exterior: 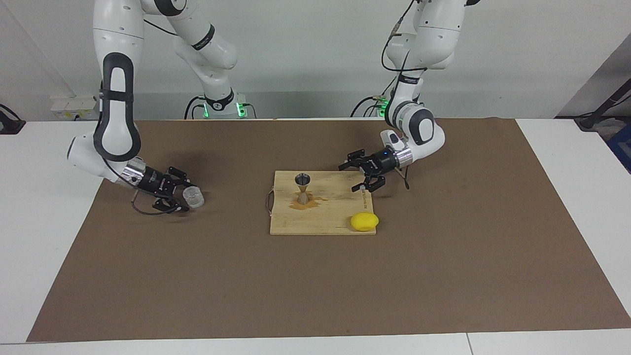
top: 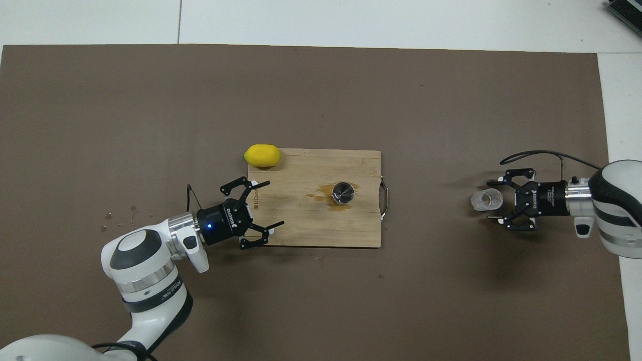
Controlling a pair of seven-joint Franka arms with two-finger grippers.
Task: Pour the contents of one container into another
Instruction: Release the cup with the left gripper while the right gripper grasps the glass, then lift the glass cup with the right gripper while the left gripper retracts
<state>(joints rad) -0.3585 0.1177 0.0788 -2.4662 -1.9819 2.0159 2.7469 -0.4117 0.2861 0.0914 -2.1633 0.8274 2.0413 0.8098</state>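
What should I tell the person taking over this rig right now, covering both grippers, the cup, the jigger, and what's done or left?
Left gripper: open, empty, over the wooden cutting board's edge toward the left arm's end.
Right gripper: low over the brown mat toward the right arm's end, fingers around the small clear ribbed cup.
Silver hourglass-shaped metal jigger: upright on the board, a brownish wet patch around its base.
Yellow lemon: at the board's corner.
Done: liquid has apparently been poured, some spilled.
Left: close the right gripper on the cup and pick it up, retract both arms.
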